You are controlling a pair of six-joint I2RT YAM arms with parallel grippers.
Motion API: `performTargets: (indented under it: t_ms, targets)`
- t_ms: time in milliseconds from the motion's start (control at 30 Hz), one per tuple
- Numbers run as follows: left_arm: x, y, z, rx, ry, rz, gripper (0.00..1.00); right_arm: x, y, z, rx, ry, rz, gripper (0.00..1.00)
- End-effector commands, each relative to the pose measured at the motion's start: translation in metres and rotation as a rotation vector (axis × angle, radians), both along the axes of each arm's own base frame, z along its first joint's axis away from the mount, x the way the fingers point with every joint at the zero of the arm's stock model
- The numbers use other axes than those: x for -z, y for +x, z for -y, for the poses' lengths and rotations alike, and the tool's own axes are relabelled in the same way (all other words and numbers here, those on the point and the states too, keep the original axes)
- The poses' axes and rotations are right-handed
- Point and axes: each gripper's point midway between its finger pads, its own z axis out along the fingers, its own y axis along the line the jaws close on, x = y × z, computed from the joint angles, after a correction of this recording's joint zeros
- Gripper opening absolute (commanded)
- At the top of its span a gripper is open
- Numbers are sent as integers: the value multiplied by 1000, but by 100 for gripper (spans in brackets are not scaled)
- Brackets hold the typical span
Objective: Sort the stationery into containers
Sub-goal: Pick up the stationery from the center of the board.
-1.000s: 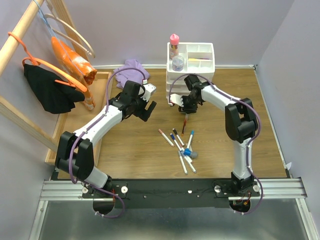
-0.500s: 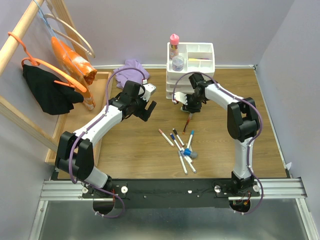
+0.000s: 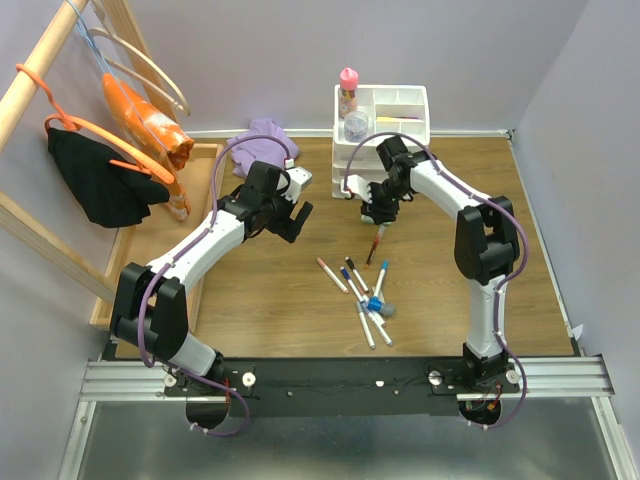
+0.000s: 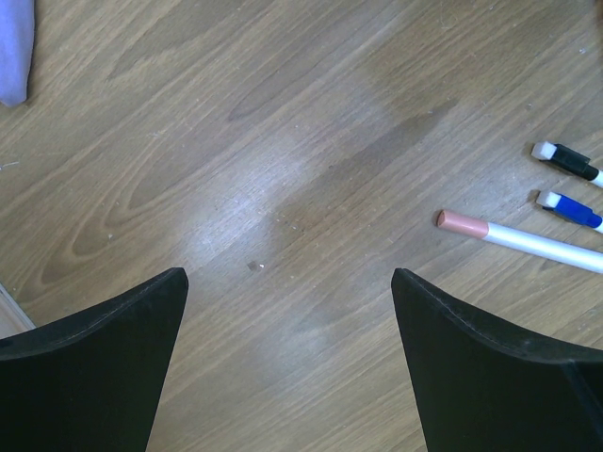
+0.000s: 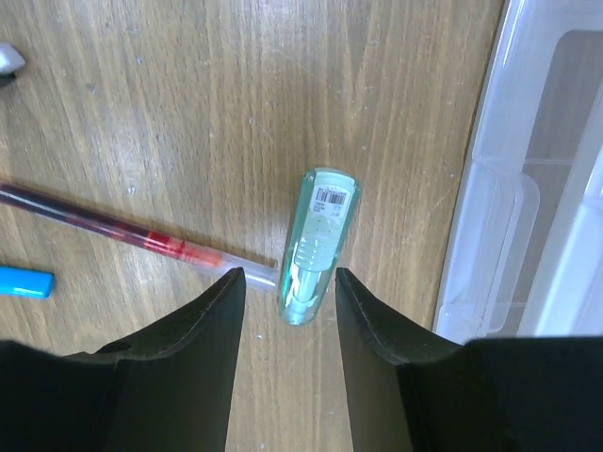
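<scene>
- Presently the right gripper (image 5: 287, 275) is standing with its jaws parted astride the mint highlighter (image 5: 318, 240). A strip of wood is showing between the highlighter and one finger, so nothing is being clamped.
- The mint highlighter is lying on the table (image 5: 141, 94), just beside the front of the white drawer unit (image 5: 528, 188), with one end sitting between the fingertips.
- A white barcode sticker (image 5: 334, 196) is showing on the highlighter's far end. Its digits are too small to read, and no brand name is showing.
- A red pen (image 5: 113, 226) is lying just beside the highlighter, with one end passing behind a finger.
- The left gripper (image 4: 287, 281) is hanging fully spread above the wood, grasping nothing.
- Its wrist camera is picking up a pink-capped marker (image 4: 523, 237), a blue-capped marker (image 4: 570, 209), a black-capped marker (image 4: 565, 158) and a corner of purple cloth (image 4: 13, 47). No writing is legible on any of them.
- Only the overhead view is showing the divided top tray (image 3: 427, 110) of the drawer unit. A pink-capped glue bottle (image 3: 348, 88) and a grey jar (image 3: 356, 125) are standing in its left compartments.
- In that overhead view the right arm is hiding part of the highlighter, which only the right wrist camera is revealing whole.
</scene>
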Motion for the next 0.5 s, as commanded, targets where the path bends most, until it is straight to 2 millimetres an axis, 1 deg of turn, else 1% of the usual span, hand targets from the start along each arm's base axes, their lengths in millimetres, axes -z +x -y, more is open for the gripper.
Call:
performTargets:
  t_ms: [0, 33, 200, 300, 467]
  targets:
    - [-12, 5, 3, -5, -23, 25, 98, 7, 1, -7, 41, 3, -5, 51]
    - [-12, 5, 2, -7, -18, 26, 98, 12, 3, -7, 53, 0, -10, 51]
    - [-8, 4, 4, 0, -10, 20, 98, 22, 14, -8, 75, -12, 10, 51]
    - [-7, 4, 5, 0, -9, 17, 98, 31, 16, -6, 82, -25, 2, 51]
    - [-5, 7, 6, -3, -6, 13, 98, 42, 14, -3, 86, -37, -5, 50]
